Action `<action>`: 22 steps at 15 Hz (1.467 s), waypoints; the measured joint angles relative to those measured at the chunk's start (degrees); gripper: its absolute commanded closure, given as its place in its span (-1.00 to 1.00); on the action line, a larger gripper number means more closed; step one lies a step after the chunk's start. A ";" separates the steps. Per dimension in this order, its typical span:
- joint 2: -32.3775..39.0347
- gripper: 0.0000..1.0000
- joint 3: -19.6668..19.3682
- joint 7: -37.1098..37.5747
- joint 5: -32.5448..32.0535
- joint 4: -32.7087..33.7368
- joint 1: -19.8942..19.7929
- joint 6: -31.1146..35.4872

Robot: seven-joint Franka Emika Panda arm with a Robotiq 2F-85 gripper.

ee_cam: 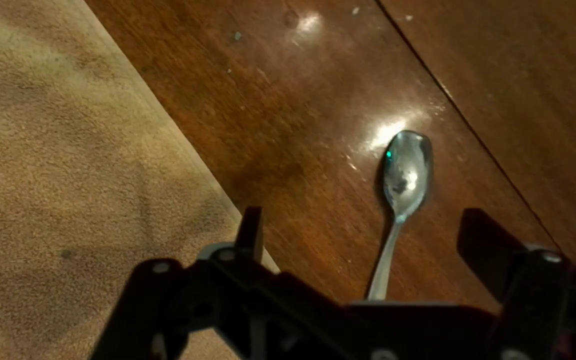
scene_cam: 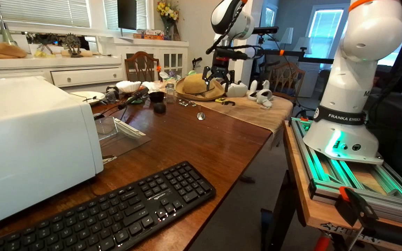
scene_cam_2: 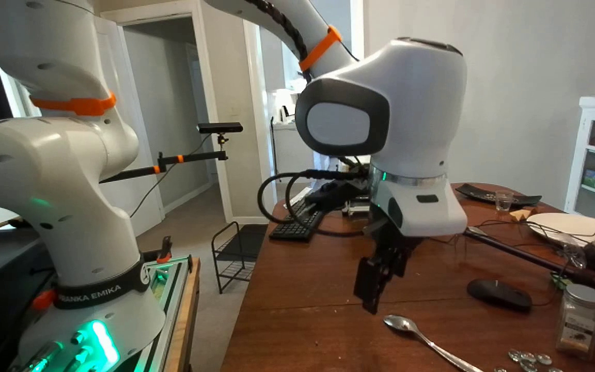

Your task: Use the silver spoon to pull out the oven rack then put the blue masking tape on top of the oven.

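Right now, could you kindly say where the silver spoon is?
The silver spoon lies on the wooden table, right of the tan cloth in the wrist view.

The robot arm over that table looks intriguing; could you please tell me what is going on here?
The arm holds nothing: its fingers hang open above the table, and the spoon lies there, seen between them in the wrist view. It will probably take the spoon next, to pull out the rack, which I cannot make out. The oven stands on the same table, with a keyboard beside it.
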 measured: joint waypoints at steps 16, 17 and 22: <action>19.42 -0.86 0.81 6.20 4.72 12.87 -0.15 2.38; 20.33 -0.84 0.83 6.97 4.72 13.97 -0.05 2.27; 24.38 -0.83 0.85 10.04 4.72 19.39 0.88 0.36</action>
